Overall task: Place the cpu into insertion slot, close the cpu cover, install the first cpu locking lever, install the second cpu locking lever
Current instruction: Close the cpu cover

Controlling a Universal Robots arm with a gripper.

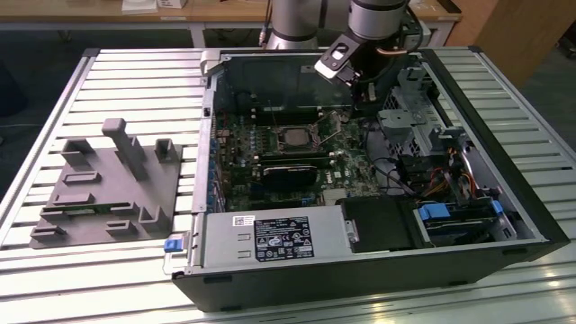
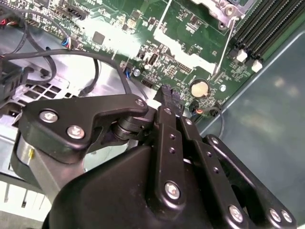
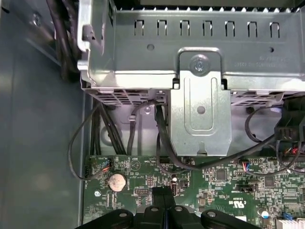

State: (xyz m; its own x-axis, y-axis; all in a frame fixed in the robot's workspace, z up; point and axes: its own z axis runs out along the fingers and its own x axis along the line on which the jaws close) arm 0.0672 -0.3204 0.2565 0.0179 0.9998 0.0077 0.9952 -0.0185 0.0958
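the jaws are pinched together with nothing between them, their tips hanging just above the green motherboard (image 2: 190, 33), with a round coin cell (image 2: 199, 88) close beside them. the cpu (image 1: 293, 138) is well apart from the jaws, out ahead of their tips across the board. in the exterior view it shows as a small flat square with a dull grey metal face, and it looks to be lying inside the insertion slot (image 1: 275, 135) - a dark square socket with a pale metal rim. whether the cpu cover is down over it i cannot tell. a thin silver lever (image 2: 224, 50) runs slantwise over the board between the jaws and the socket, and seems unlatched.

as for handling, i judge the chip light, stiff and thin, with a smooth face that would slip under a loose pinch. it is likely fragile on its underside, as are the socket contacts - so any hold belongs on two opposite edges, kept level, with no sideways drag or downward force. the lever looks springy and narrow, best pushed near its free end.
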